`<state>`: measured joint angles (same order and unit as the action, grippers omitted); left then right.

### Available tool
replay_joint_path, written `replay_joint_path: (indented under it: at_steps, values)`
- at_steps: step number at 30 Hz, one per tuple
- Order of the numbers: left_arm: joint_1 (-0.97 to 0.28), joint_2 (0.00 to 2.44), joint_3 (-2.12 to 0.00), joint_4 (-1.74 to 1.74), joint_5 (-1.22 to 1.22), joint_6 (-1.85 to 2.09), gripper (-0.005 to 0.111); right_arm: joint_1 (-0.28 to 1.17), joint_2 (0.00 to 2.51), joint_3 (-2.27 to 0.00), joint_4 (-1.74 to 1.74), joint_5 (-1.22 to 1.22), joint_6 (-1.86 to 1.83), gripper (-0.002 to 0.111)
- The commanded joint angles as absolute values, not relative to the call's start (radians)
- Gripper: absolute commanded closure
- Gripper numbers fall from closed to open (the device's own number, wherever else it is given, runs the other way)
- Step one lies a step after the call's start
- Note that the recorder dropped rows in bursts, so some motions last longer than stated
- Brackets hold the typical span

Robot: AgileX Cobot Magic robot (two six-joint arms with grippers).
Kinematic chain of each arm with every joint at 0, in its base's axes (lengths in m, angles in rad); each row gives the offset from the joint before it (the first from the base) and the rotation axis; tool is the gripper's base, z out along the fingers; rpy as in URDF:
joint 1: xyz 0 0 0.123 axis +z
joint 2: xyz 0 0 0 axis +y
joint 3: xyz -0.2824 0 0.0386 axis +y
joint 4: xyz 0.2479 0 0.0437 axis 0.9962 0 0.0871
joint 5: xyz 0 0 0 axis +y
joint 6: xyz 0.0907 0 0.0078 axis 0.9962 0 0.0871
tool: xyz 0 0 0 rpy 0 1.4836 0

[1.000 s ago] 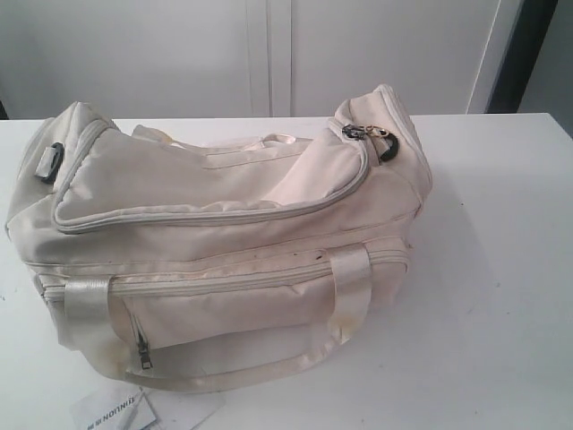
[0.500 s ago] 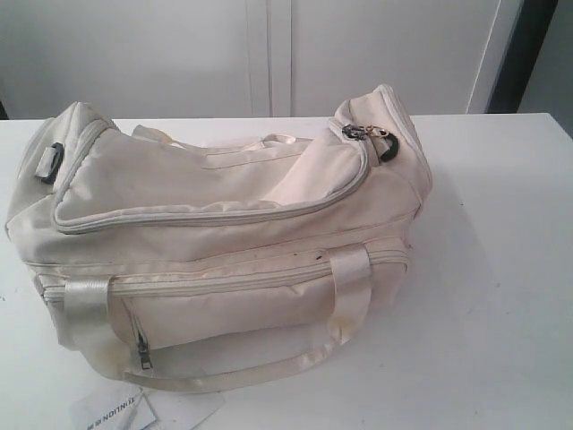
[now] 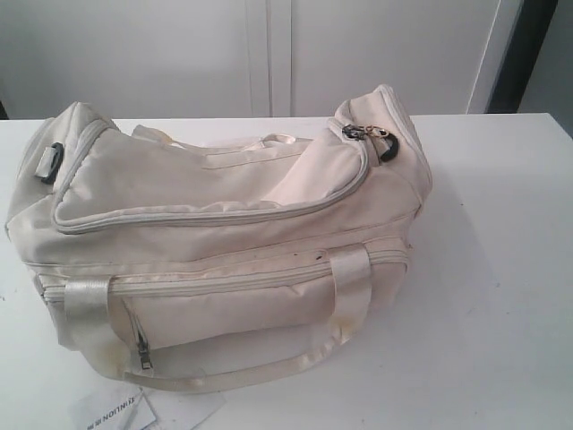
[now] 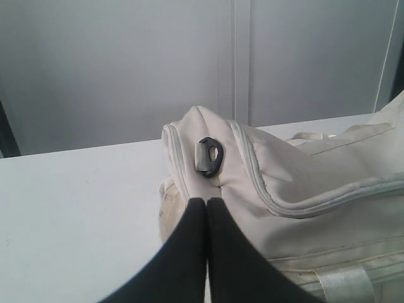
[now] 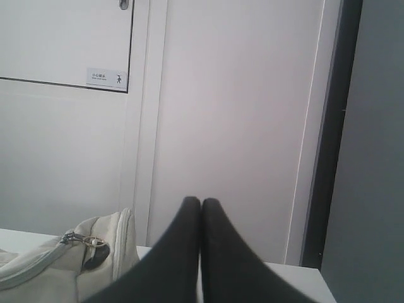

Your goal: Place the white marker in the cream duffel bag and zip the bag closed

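The cream duffel bag [image 3: 224, 224] lies zipped, the white marker unseen and presumably inside; left gripper [image 4: 206, 201] and right gripper [image 5: 201, 201] are pressed together, empty.

The cream duffel bag [image 3: 224, 233] fills the left and middle of the white table [image 3: 501, 269]. Open table surface lies to its right. Its front strap handle [image 3: 242, 374] and a paper tag [image 3: 116, 412] lie on the near strip.

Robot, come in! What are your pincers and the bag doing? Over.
Left pincer shut, empty, beside cream duffel bag. Right pincer shut, empty. Top zip looks closed; white marker not in sight.
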<state>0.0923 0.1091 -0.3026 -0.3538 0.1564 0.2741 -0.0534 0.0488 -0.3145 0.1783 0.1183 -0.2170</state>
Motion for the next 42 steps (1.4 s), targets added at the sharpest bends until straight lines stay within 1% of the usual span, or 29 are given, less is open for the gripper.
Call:
replay_joint_path:
  at_steps: [1, 12, 20, 26, 32, 42]
  values:
    - [0.086, 0.102, -0.303, -0.374, 0.150, 0.265, 0.107, -0.059, 0.045, -0.306, 0.182, 0.109, -0.213, 0.108]
    - [0.086, 0.102, -0.303, -0.374, 0.147, 0.268, 0.107, -0.059, 0.045, -0.306, 0.182, 0.109, -0.213, 0.108]
    - [0.088, 0.094, -0.285, -0.174, 0.144, 0.104, 0.107, -0.059, 0.045, -0.306, 0.182, 0.109, -0.213, 0.108]
    - [0.088, 0.094, -0.229, -0.151, 0.116, 0.092, 0.107, -0.059, 0.045, -0.306, 0.182, 0.109, -0.213, 0.108]
    - [0.088, 0.057, -0.170, -0.073, 0.082, 0.000, 0.107, -0.059, 0.045, -0.306, 0.182, 0.109, -0.213, 0.108]
    - [0.088, 0.000, -0.009, -0.073, 0.076, 0.000, 0.107, -0.059, 0.045, -0.306, 0.182, 0.109, -0.213, 0.108]
